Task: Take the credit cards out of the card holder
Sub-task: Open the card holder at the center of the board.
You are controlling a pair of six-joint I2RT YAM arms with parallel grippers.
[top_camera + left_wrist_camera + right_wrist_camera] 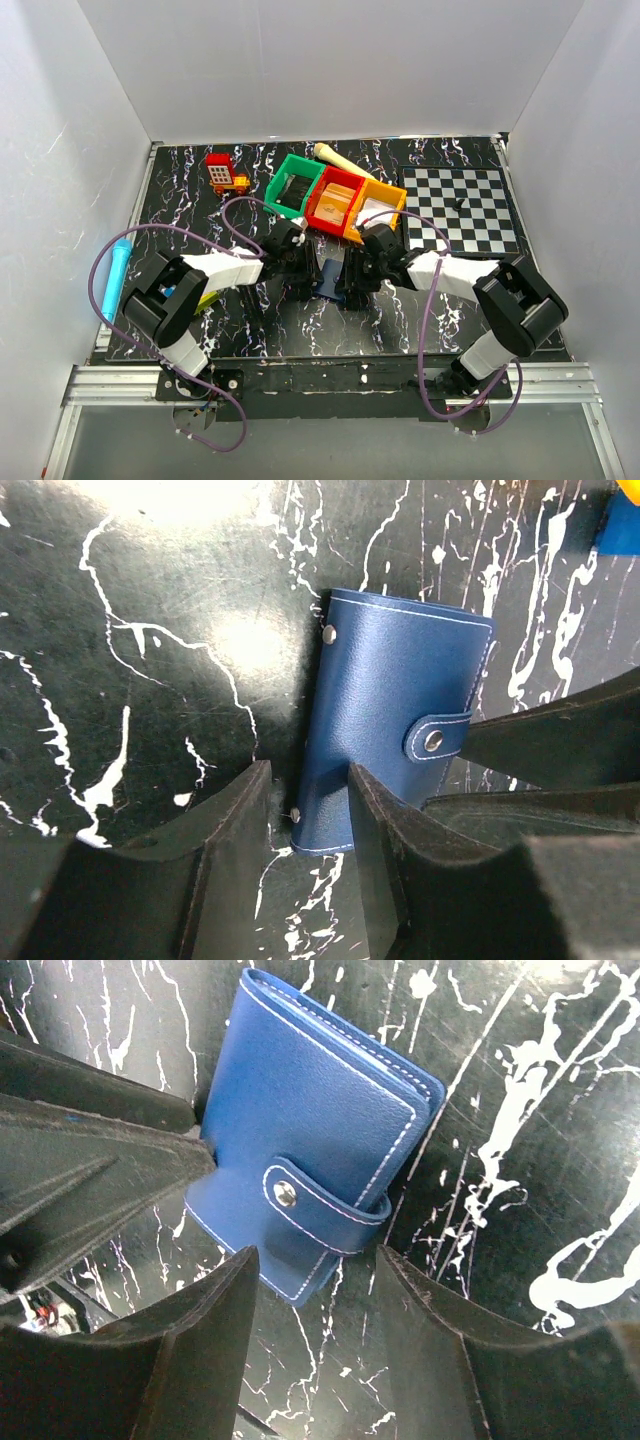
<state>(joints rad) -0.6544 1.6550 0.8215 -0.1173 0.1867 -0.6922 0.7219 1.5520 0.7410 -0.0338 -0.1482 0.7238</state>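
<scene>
At the back of the table [300,330], the green bin's [277,183] contents are unclear, the red bin [315,195] holds something tan, and the yellow bin [388,190] holds something white. Nearer, the card holder [395,710] lies flat and snapped shut. One short end sits between the spread fingers of the left gripper [310,810], and the strap faces the right gripper [315,1290], also spread and unclamped.

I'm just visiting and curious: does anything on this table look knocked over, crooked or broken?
Nothing looks spilled or damaged. The blue card holder lies flat and snapped shut. The only untidy bit is the row of three coloured bins, which sits slanted across the table.
</scene>
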